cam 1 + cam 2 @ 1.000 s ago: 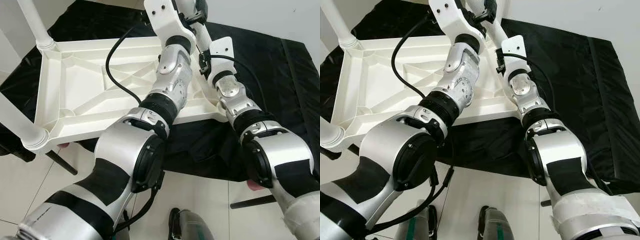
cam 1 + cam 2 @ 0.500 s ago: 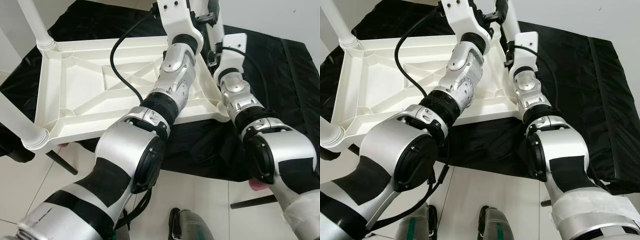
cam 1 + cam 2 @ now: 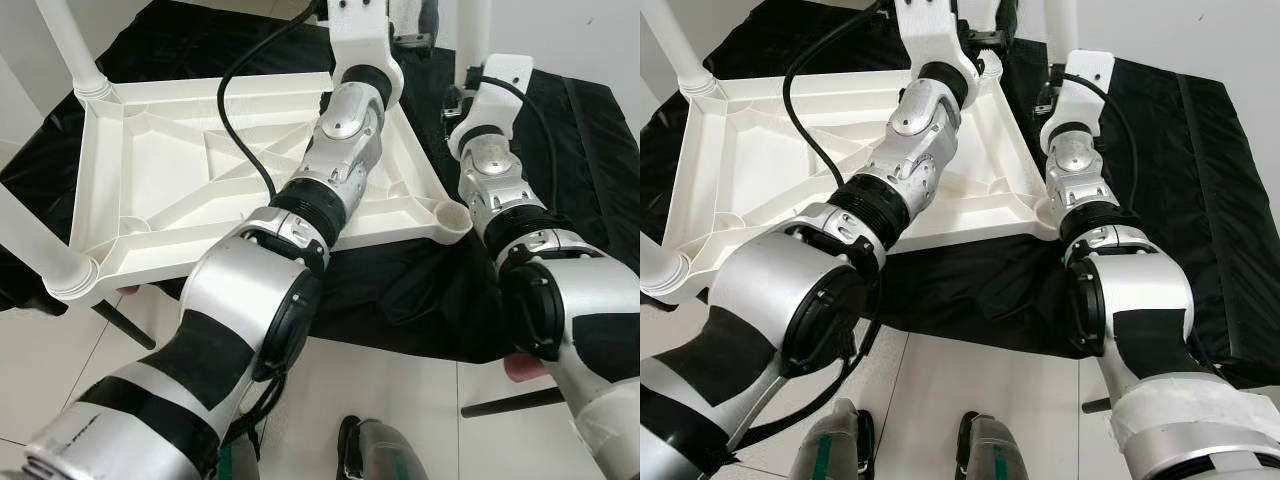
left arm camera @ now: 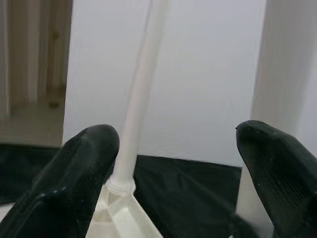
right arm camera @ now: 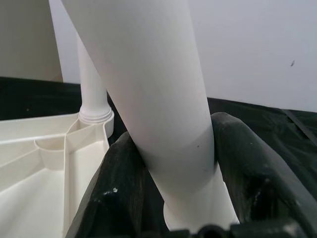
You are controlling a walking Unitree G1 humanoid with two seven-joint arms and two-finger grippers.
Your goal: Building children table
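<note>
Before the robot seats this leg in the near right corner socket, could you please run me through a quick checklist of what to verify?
1. Right gripper has the white leg between its fingers: ok.
2. Near right corner socket of the upturned tabletop is free of any leg: ok.
3. Left gripper is open and holds nothing, so it could steady the tabletop: ok.
4. Leg's lower end is lined up over the socket: cannot tell, as that end is hidden.
5. Fitted legs at the far left corner and near left corner stand seated: ok.
</note>
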